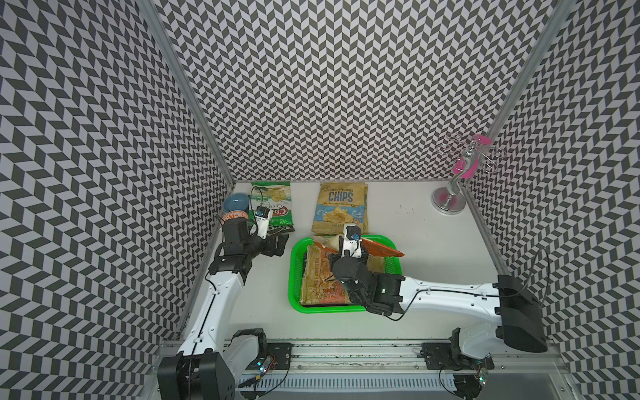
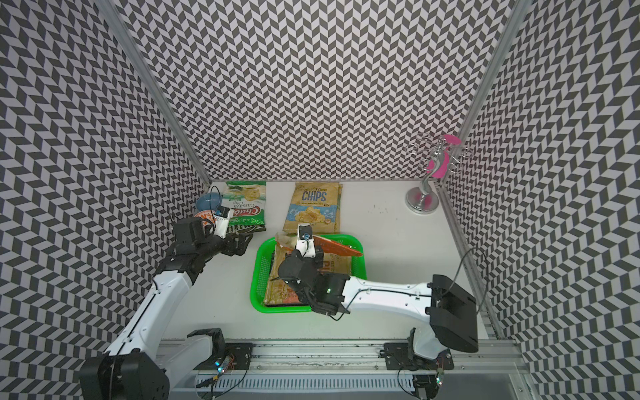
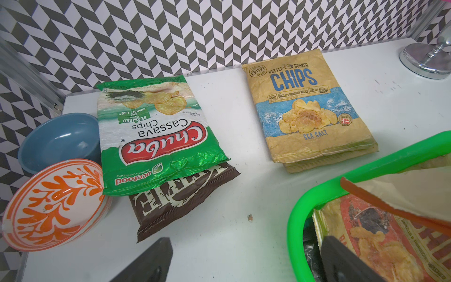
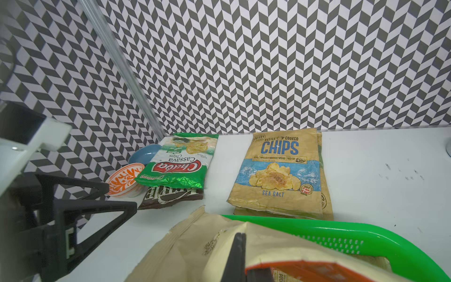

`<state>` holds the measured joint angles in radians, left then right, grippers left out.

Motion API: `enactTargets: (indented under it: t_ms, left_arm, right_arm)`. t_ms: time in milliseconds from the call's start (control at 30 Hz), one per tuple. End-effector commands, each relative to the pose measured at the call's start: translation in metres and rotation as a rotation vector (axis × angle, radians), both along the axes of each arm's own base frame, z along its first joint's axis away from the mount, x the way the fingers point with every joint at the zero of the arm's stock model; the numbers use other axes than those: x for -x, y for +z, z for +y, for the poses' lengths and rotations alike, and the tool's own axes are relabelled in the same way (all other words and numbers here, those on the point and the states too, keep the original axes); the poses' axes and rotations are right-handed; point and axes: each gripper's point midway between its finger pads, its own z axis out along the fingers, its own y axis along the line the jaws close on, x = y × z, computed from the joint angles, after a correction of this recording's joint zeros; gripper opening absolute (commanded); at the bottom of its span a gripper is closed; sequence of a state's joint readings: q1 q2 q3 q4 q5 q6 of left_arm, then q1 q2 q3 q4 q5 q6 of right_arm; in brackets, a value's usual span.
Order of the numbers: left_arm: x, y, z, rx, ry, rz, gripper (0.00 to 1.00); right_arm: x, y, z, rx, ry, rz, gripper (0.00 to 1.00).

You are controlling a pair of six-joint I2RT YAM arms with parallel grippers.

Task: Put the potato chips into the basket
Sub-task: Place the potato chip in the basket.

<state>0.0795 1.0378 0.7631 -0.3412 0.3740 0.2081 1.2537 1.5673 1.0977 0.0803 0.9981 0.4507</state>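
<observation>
Currently the beige-orange bag (image 4: 195, 244) is pinched in my right gripper (image 4: 239, 244), jaws clamped together on it, and it tilts across the far rim of the green basket (image 1: 294, 277). Inside the basket lies a tan bag with orange print (image 1: 318, 280). Just past that rim, a stack of tan CHIPS bags (image 1: 341, 211) sits by the far edge of the bench (image 1: 415, 242). Toward the far left corner the Chuba bag (image 1: 277, 197) overlaps a brown Kettle bag (image 3: 180, 197). My left gripper (image 1: 281, 239) hovers just beside them, jaws wide apart. A blue bowl (image 1: 236, 202) and an orange-patterned bowl (image 1: 234, 217) crowd that corner, and a silver stand (image 1: 448, 201) occupies the far right one.
</observation>
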Motion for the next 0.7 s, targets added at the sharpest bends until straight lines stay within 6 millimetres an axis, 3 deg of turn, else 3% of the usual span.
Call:
enactTargets:
  t_ms: [0,267,500,667]
  left_arm:
    - [-0.001,0.012,0.004,-0.004,0.018,-0.044,0.99]
    - [-0.001,0.011,0.005,-0.005,0.021,-0.042,0.99]
    - [-0.001,0.012,0.004,-0.003,0.018,-0.043,0.99]
    - [-0.001,0.012,0.004,-0.001,0.016,-0.042,0.99]
  right_arm:
    - [-0.007,0.027,0.01,-0.063,-0.014,-0.057,0.0]
    - [-0.005,0.018,0.024,-0.032,0.071,-0.049,0.0]
    - [-0.009,-0.006,0.021,0.039,0.068,-0.031,0.0]
    - [-0.015,-0.007,0.017,0.114,0.074,-0.063,0.0]
